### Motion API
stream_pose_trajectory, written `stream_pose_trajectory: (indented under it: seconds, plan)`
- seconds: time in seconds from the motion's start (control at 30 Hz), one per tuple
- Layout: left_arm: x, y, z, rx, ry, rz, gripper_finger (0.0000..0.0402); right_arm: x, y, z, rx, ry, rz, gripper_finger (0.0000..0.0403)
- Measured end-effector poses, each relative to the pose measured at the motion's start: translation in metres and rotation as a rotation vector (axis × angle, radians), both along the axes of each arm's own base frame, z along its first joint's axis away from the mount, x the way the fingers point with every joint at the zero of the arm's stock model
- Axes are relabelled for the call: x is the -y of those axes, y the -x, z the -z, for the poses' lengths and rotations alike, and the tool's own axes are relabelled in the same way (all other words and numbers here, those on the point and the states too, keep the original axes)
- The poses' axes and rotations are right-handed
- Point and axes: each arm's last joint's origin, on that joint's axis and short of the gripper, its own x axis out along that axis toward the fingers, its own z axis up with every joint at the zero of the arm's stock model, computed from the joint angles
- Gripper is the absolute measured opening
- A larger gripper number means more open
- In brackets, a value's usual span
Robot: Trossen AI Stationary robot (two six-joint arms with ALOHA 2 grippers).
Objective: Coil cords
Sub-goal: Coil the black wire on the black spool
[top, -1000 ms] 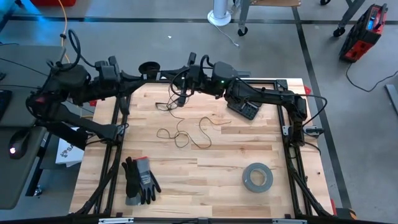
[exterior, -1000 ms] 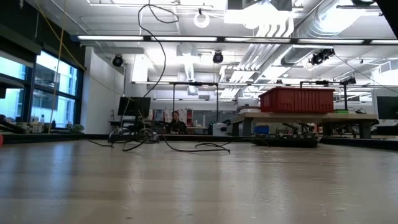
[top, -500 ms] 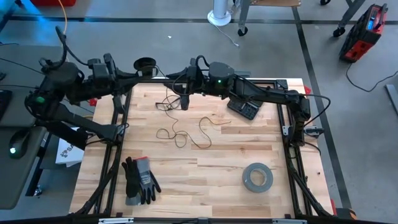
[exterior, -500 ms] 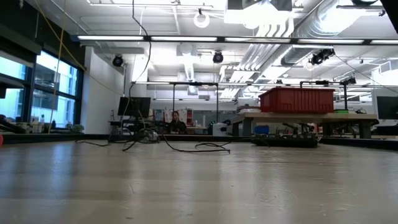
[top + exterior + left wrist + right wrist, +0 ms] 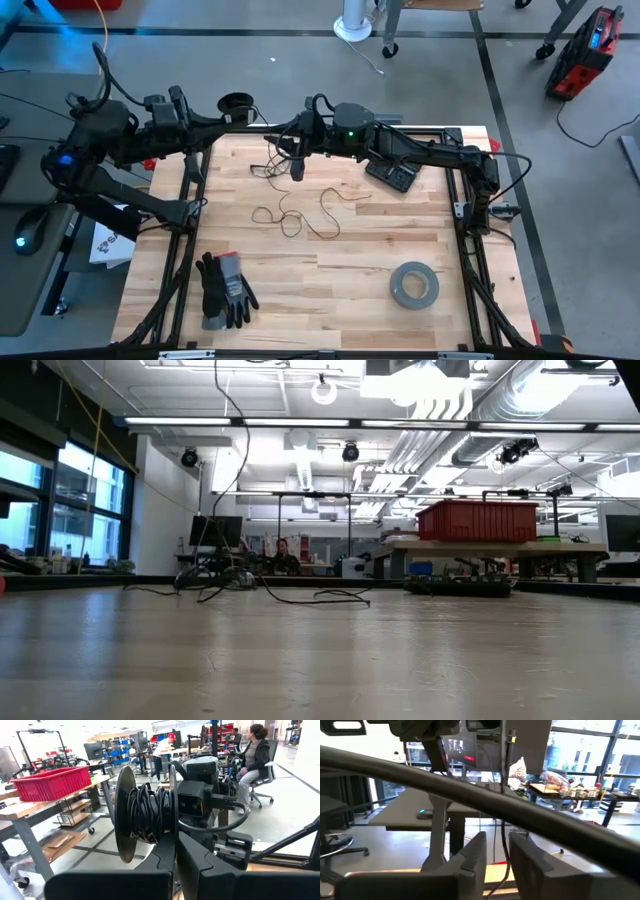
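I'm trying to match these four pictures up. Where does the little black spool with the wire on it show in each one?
High view: the spool sits just past the table's far edge, left of centre.
Low view: not in it.
Left wrist view: centre, clamped in the left end effector.
Right wrist view: not in it.
Shared landmark: the thin cord, also seen in the low and right wrist views.

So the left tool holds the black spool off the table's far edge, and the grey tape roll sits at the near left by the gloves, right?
Not quite. The left tool does hold the black spool off the table's far edge, but the grey tape roll sits at the near right; only the gloves lie at the near left. The high view shows it.
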Motion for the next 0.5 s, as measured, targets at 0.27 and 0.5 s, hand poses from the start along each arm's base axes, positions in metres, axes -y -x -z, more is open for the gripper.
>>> stream_pose_trajectory:
  seconds: [0.27,0.5]
  plan:
    - [-0.0001,0.0002,0.0000,0.000,0.000,0.000,0.0001,0.0008,0.0006,0.0023,-0.033,0.028,0.028,0.0042]
    - [-0.0001,0.0003,0.0000,-0.001,-0.001,0.000,0.0001,0.0008,0.0014,0.0025,-0.042,0.022,0.034,0.0049]
